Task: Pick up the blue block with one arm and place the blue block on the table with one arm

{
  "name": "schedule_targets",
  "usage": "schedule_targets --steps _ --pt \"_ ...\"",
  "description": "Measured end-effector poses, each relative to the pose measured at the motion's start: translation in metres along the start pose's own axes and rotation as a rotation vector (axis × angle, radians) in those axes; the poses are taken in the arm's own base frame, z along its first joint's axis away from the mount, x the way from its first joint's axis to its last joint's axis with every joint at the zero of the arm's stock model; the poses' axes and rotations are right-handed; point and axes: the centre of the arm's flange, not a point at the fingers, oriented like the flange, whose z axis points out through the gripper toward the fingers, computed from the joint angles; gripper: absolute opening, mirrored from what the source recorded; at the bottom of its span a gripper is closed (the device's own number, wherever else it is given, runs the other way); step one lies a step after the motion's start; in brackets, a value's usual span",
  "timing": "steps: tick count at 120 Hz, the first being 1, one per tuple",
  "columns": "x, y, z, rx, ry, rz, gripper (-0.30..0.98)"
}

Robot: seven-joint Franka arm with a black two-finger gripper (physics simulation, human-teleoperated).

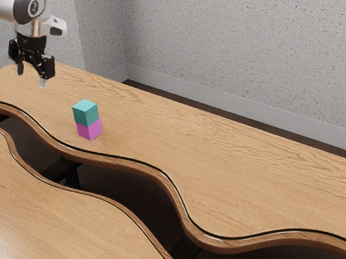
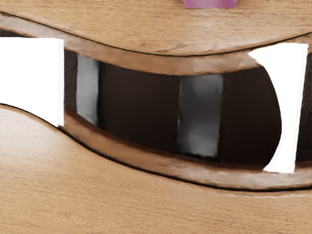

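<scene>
High over the table's far-left part in the exterior view, my gripper (image 1: 31,76) hangs with its two fingers spread and nothing between them. The blue block (image 1: 86,114), teal in colour, rests on top of a magenta block (image 1: 90,130), which stands on the wooden table (image 1: 178,136). Both blocks are lower than my gripper and off toward the exterior view's right. In the wrist view, part of the magenta block (image 2: 210,3) shows at the picture's edge.
A wavy gap with dark supports (image 1: 62,168) runs between this table and a second wooden table top (image 1: 44,221). A speckled wall (image 1: 250,57) rises behind. White panels (image 2: 29,73) and grey bars (image 2: 200,117) show within the gap in the wrist view.
</scene>
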Motion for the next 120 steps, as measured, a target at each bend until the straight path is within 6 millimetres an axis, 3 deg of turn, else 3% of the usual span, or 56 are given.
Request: schedule_targets --steps 12,28,37,50,64,75,102,120 --pt "0.017 -0.008 0.019 -0.012 0.025 0.002 0.68" --pt "0.044 0.007 0.053 -0.084 0.038 0.033 0.69" --pt "0.050 0.007 0.070 -0.108 0.031 0.019 0.69" --pt "0.057 0.000 0.082 -0.119 0.035 -0.004 0.69" --pt "0.077 0.001 0.090 -0.125 0.054 -0.003 0.69" --pt "0.095 -0.002 0.110 -0.152 0.058 -0.003 0.69" --pt "0.128 0.012 0.133 -0.179 0.078 0.016 0.69" --pt "0.143 0.010 0.148 -0.177 0.085 0.010 0.69"
